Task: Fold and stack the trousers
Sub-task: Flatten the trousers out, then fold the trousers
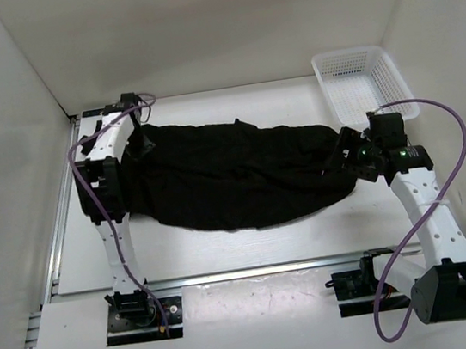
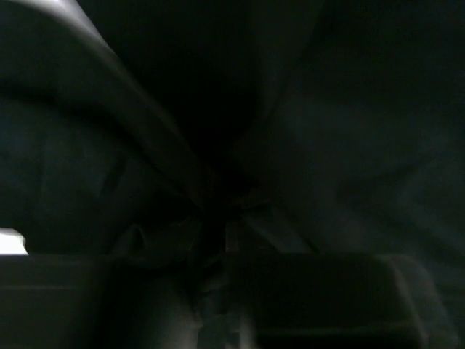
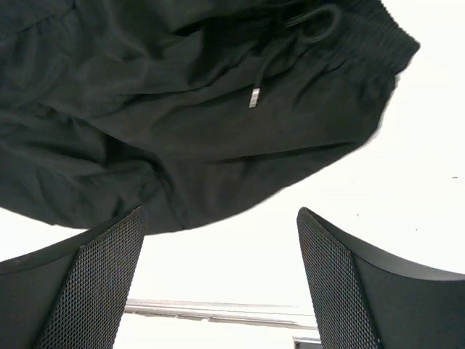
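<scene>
The black trousers (image 1: 241, 173) lie spread lengthwise across the white table (image 1: 226, 249), bunched and creased. My left gripper (image 1: 143, 146) is at their left end, pressed into the cloth. In the left wrist view dark fabric (image 2: 327, 131) fills the frame, and its folds run together at my left gripper (image 2: 218, 233), which is slightly open and opening in the cloth. My right gripper (image 1: 341, 164) is at the right end, by the waistband. In the right wrist view it (image 3: 221, 218) stands open, just short of the trousers' (image 3: 203, 131) edge, with bare table between its fingers (image 3: 94, 283). The drawstring (image 3: 254, 97) shows there.
A white mesh basket (image 1: 365, 82) stands at the table's far right corner, just behind the right arm. White walls close in the left, back and right sides. A metal rail (image 1: 255, 269) runs along the table's near edge.
</scene>
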You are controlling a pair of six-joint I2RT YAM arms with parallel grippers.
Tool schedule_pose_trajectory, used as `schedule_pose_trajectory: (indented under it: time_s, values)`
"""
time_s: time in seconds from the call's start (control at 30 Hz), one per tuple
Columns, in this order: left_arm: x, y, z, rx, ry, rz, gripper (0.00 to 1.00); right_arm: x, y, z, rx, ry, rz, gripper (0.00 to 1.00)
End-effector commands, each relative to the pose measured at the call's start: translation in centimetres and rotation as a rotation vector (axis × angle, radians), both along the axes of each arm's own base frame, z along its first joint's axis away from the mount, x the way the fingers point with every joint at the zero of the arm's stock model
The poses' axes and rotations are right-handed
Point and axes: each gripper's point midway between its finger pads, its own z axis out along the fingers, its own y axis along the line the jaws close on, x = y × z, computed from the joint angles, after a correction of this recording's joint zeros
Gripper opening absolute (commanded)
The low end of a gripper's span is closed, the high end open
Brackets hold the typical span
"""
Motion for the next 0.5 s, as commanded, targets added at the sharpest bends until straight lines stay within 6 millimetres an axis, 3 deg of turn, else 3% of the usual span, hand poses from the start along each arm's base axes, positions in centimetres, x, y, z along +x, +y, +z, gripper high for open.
schedule_pose_trajectory:
  time_s: [0.0,0.03,0.07,0.1,0.13,0.17,0.2,0.23,0.27,0.33,0.37,0.4,0.47]
  values:
    - [0.6,3.3,4.3,0.134,0.004,-0.032,0.34,0.7,0.0,0.4,0.014,-0.002,0.002,0.88]
    - [0.6,3.7,5.3,0.154,-0.015,-0.037,0.49,0.5,-0.2,-0.1,0.022,0.016,-0.016,0.9]
    - [0.1,4.7,5.7,0.154,-0.023,-0.015,0.56,0.4,-0.2,-0.8,0.042,0.028,-0.023,0.92]
    - [-0.4,5.1,6.2,0.143,-0.035,-0.002,0.56,0.6,-0.3,-1.1,0.054,0.02,-0.024,0.95]
    - [-1.0,5.5,8.4,0.119,-0.097,0.013,0.57,0.7,-0.6,-1.8,0.081,0.038,-0.047,1.0]
    - [-2.3,5.9,7.0,0.059,-0.076,0.025,0.57,0.1,-0.1,-2.9,0.134,0.066,-0.04,1.0]
    - [-3.2,6.1,7.0,0.027,-0.083,0.035,0.57,0.1,-0.1,-3.6,0.17,0.085,-0.058,1.0]
    - [-4.2,6.2,8.5,0.004,-0.131,0.044,0.57,0.3,-0.7,-3.9,0.193,0.081,-0.091,1.0]
    - [-6.4,6.5,6.4,-0.047,-0.08,0.081,0.57,-0.4,-0.8,-4.9,0.214,0.099,-0.108,1.0]
    - [-7.9,6.8,6.6,-0.106,-0.124,0.115,0.57,-0.6,-1.5,-4.8,0.255,0.069,-0.162,0.96]
    - [-8.8,6.4,6.0,-0.167,-0.121,0.138,0.57,-1.4,-1.6,-5.8,0.279,0.093,-0.184,0.95]
    - [-10.8,7.3,4.0,-0.201,-0.08,0.198,0.57,-1.3,-2.2,-6.0,0.313,0.092,-0.221,0.94]
    - [-11.7,8.4,2.9,-0.249,-0.078,0.25,0.59,-1.6,-1.9,-5.9,0.37,0.085,-0.209,0.92]
